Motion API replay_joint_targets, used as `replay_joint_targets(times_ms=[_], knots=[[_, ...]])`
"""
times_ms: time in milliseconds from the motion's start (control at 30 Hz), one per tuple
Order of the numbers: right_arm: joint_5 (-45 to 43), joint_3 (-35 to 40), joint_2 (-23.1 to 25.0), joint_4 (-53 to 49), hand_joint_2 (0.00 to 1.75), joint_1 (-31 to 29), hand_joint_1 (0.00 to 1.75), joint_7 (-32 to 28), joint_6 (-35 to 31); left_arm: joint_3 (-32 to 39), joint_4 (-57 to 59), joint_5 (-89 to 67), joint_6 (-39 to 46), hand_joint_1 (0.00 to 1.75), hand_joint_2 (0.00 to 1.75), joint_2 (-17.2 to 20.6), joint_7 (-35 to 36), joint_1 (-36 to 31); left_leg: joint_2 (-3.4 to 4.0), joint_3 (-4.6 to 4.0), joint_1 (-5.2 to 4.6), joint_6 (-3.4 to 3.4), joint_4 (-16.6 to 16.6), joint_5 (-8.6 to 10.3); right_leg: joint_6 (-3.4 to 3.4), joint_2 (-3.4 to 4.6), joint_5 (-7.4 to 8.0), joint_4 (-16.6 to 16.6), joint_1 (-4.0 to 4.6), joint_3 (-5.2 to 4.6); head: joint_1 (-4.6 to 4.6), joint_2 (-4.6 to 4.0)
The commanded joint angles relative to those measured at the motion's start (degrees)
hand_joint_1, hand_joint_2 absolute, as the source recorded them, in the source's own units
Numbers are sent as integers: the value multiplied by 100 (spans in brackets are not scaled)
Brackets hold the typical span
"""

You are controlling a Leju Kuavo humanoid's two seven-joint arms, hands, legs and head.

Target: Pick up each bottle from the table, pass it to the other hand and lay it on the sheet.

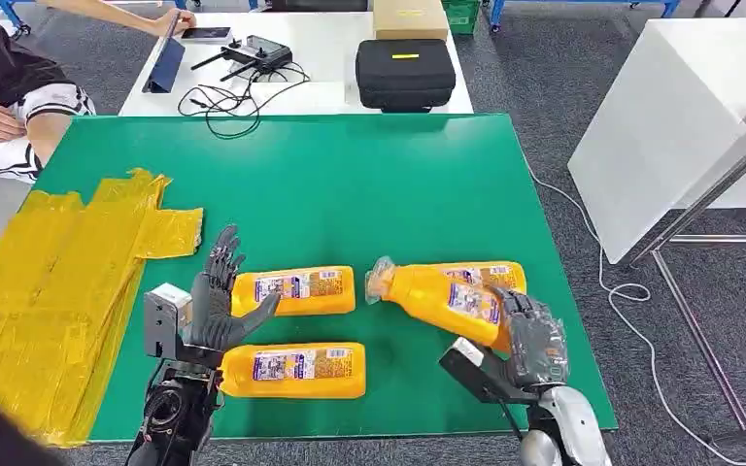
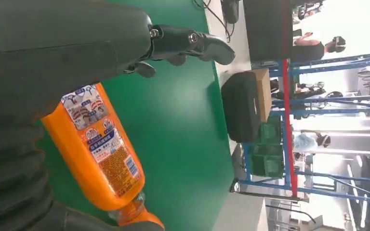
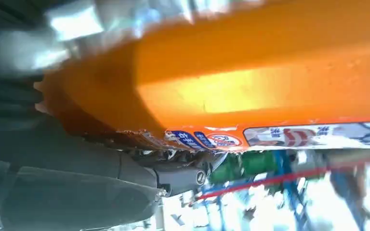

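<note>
Two orange bottles lie side by side on the green table [image 1: 369, 184]: one [image 1: 293, 290] farther, one [image 1: 293, 371] nearer. My left hand [image 1: 216, 296] hovers over their left ends, fingers [image 2: 192, 42] spread and holding nothing; its wrist view has the farther bottle [image 2: 96, 149] just under the palm. My right hand [image 1: 534, 342] grips a third orange bottle [image 1: 444, 296] by its base, raised off the table with the cap pointing left. This bottle [image 3: 250, 82] lies close against the right palm. Another bottle [image 1: 491, 274] lies behind it. The yellow sheet [image 1: 49, 282] covers the table's left end.
Behind the green table a white table [image 1: 335, 68] carries a black case [image 1: 405, 73], a cardboard box [image 1: 409, 17], a controller [image 1: 255, 53] with cables and a tablet. A person [image 1: 10, 107] sits at the back left. A white bench [image 1: 670, 126] stands on the right.
</note>
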Motion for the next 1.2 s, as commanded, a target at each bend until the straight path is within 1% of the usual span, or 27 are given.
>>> replay_joint_targets(times_ms=[33,67,100,200,233,300,333,367,400,433,467,500,533,600,633,667,767,833,867,900,933,1000,1033,1100,1133,1167,1200], knots=[[-365,-553,490,-479,175,-288,175,15,-417,180,318,-88,-24,0,175,-65,18,-224,11,35,-5,2,-9,-16,3,-3,-15,-2,-3,29,2,0],[-451,-555,503,-452,175,-333,175,8,-514,171,331,-106,-36,0,175,-75,22,-248,14,19,-2,1,-7,-10,2,3,-7,-3,-1,15,2,0],[-454,-547,498,-443,175,-349,175,10,-515,171,334,-107,-35,0,175,-80,22,-254,14,31,-3,2,-10,-13,3,1,-10,-6,-1,25,0,0],[-454,-547,498,-443,175,-349,175,10,-515,171,334,-107,-35,0,175,-80,22,-254,1,26,-6,1,-11,-8,3,-12,-10,-6,-2,23,2,0],[-454,-547,498,-443,175,-349,175,10,-515,171,334,-107,-35,0,175,-80,22,-254,3,10,-4,0,-6,-5,2,-5,-5,-4,-1,8,2,0],[-464,-550,492,-434,175,-341,175,11,-522,173,337,-108,-35,0,175,-77,23,-255,6,28,-4,0,-10,-11,3,-7,-10,-8,1,26,2,0],[-633,-624,557,-476,175,-352,175,-10,-668,127,371,-144,-81,0,175,-60,31,-291,3,11,-5,0,-7,-5,2,-6,-5,-5,-1,10,2,0],[-919,-626,585,-450,175,-388,175,-115,-857,61,420,-184,-114,0,175,-67,30,-379,3,25,-5,0,-10,-9,2,-10,-10,-7,0,23,2,0],[-1104,-575,596,-435,175,-408,175,-221,-914,-18,418,-234,-135,0,175,-58,19,-427,1,11,-5,0,-7,-5,2,-9,-6,-4,-1,9,2,0],[-1299,-509,647,-415,175,-433,175,-367,-939,-102,358,-287,-152,0,175,-60,-3,-461,-1,19,-4,-1,-8,-8,2,-13,-9,-5,0,18,0,0],[-1730,-409,695,-366,175,-494,175,-671,-878,-241,260,-382,-168,0,175,-12,-41,-474,-1,7,-6,0,-4,-4,2,-10,-6,-2,-1,6,2,0],[-1991,-279,720,-298,175,-573,175,-880,-820,-320,190,-401,-181,0,175,-7,-51,-510,0,18,-4,0,-5,-9,2,-12,-10,-3,1,17,2,0],[-2732,-116,759,-229,175,-677,175,-1337,-542,-492,97,-462,-216,0,175,26,-73,-574,5,10,-3,-1,-3,-7,2,-5,-5,-2,1,7,2,0],[-3535,209,752,-78,175,-861,175,-1643,-60,-731,36,-456,-293,0,175,46,-51,-725,16,7,-1,-1,0,-8,1,4,-3,1,2,3,2,0],[-3902,492,694,83,175,-1031,175,-1861,247,-945,38,-398,-528,0,175,64,-75,-876,11,0,-3,-1,0,-4,1,3,-1,2,-1,-4,0,0],[-4100,702,694,285,175,-1215,175,-1955,418,-1106,25,-404,-609,0,175,45,-53,-999,13,5,0,-1,2,-6,1,2,-1,2,3,1,2,0],[-4374,1163,740,711,175,-1584,175,-2075,535,-1407,-79,-391,-667,0,175,16,34,-1208,8,0,1,-1,0,1,1,-1,2,0,2,-2,2,0],[-4473,1346,821,888,175,-1793,175,-2113,566,-1523,-191,-364,-702,0,175,25,85,-1242,18,20,1,1,-3,-3,2,4,-1,-2,4,14,0,0],[-4519,1471,811,1008,175,-1901,175,-2136,555,-1587,-263,-355,-705,0,175,51,131,-1241,19,4,1,-2,0,3,1,9,4,1,3,-1,2,0],[-4527,1568,815,1065,175,-1972,175,-2124,589,-1638,-322,-352,-697,0,175,70,136,-1232,22,16,1,-1,-2,-1,2,8,0,1,3,10,0,0],[-4543,1611,816,1087,175,-1995,175,-2107,616,-1666,-351,-345,-700,0,175,83,141,-1221,22,4,1,-2,0,3,1,13,4,2,3,-2,2,0],[-4557,1723,803,1171,175,-2032,175,-2107,638,-1737,-461,-314,-724,0,175,123,142,-1165,22,30,-2,-1,-7,-4,2,7,-6,1,1,20,2,0],[-4563,1756,804,1209,175,-2046,175,-2106,649,-1758,-498,-314,-720,0,175,133,143,-1147,14,5,-1,0,-2,5,2,6,0,4,1,1,0,0],[-4552,1878,807,1368,175,-2106,175,-2100,697,-1809,-627,-294,-720,0,175,165,141,-1075,19,32,0,1,-10,-3,3,5,-7,-3,3,26,2,0],[-4532,1923,804,1421,175,-2128,175,-2097,703,-1822,-662,-287,-720,0,175,173,141,-1056,16,23,0,0,-9,2,2,4,-4,-2,3,17,2,0],[-4457,2032,802,1569,175,-2184,175,-2083,637,-1848,-732,-270,-714,0,175,189,143,-1020,18,36,-1,0,-15,-1,2,5,-7,-6,2,28,2,0],[-4428,2066,800,1611,175,-2195,175,-2070,614,-1852,-748,-264,-710,0,175,189,144,-1010,14,15,-2,-1,-7,3,2,6,-2,0,1,9,2,0]])
